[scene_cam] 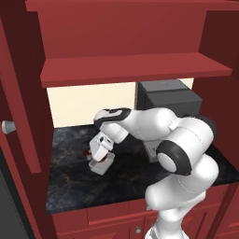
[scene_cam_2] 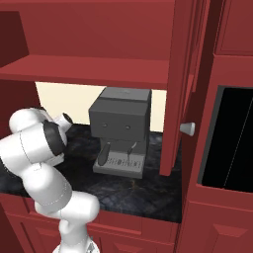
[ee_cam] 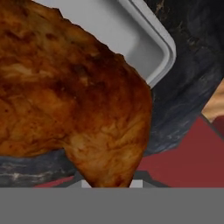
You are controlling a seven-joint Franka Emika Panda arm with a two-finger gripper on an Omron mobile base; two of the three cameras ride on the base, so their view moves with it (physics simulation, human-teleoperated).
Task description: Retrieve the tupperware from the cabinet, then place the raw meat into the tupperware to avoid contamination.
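The raw meat [ee_cam: 74, 96] is seen close in the hand view, its broad end spread toward the upper left and its narrow end tapering down to the bottom edge, so that its long axis is run diagonally across that view. It is held over the tupperware [ee_cam: 144, 39], whose pale floor and rounded rim corner are seen behind it at the upper right; whether the meat is touching the floor of the tub cannot be told. Nothing else is seen inside the part of the tub that is visible.

In the left base view the gripper [scene_cam: 96, 158] is lowered onto the tupperware [scene_cam: 101, 167], which is set on the dark marbled counter [scene_cam: 70, 186] below the open cabinet [scene_cam: 130, 67]. The jaws are drawn nearly together, and the meat is gripped between them by its narrow end. A dark grey boxy machine [scene_cam_2: 121, 131] is stood on the counter beside the arm, well apart from the tub.
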